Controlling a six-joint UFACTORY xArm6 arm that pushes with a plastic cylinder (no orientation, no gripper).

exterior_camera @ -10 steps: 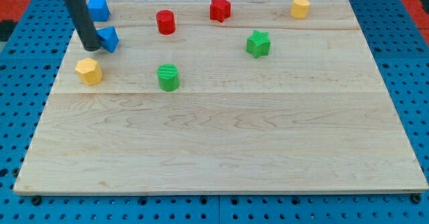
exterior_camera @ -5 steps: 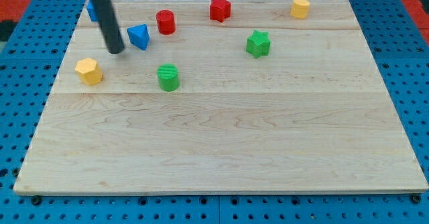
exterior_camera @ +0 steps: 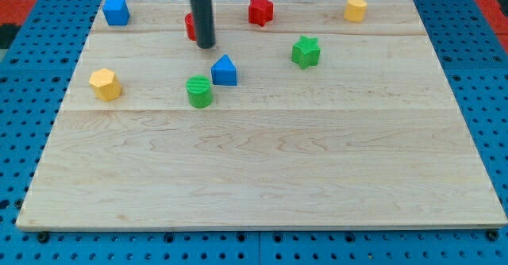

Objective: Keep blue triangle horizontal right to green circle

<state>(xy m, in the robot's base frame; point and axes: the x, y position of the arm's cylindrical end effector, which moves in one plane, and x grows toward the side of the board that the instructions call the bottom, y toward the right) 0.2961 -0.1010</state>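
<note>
Blue triangle (exterior_camera: 225, 71): set toward the upper left part of the wooden board (exterior_camera: 317, 178), just beside the green circle (exterior_camera: 199, 91) on its right and a little nearer the top edge; whether the two touch cannot be told.

Green circle: upright, left of centre, well clear of the left edge.

My tip (exterior_camera: 205, 46): a bare rod with nothing to clasp or release, so no hold is in question. It stands above the triangle toward the top edge, apart from it, and hides most of a red block (exterior_camera: 190, 25) behind it.

Other stock: yellow block (exterior_camera: 105, 83) near the left edge; blue cube (exterior_camera: 116, 11) at the top left corner; red star (exterior_camera: 260, 10) by the top edge; green star (exterior_camera: 305, 51) right of centre; second yellow block (exterior_camera: 355, 7) toward the top right corner.

Risks, as judged: the triangle sits slightly high of level with the circle, so a downward nudge appears wanted. A push off its centre may spin it (the slanted faces invite this) or drive it into the circle, shifting the reference itself. The hidden red block may be knocked if the tip is drawn back.

Markings: no brand, label or writing can be read.
</note>
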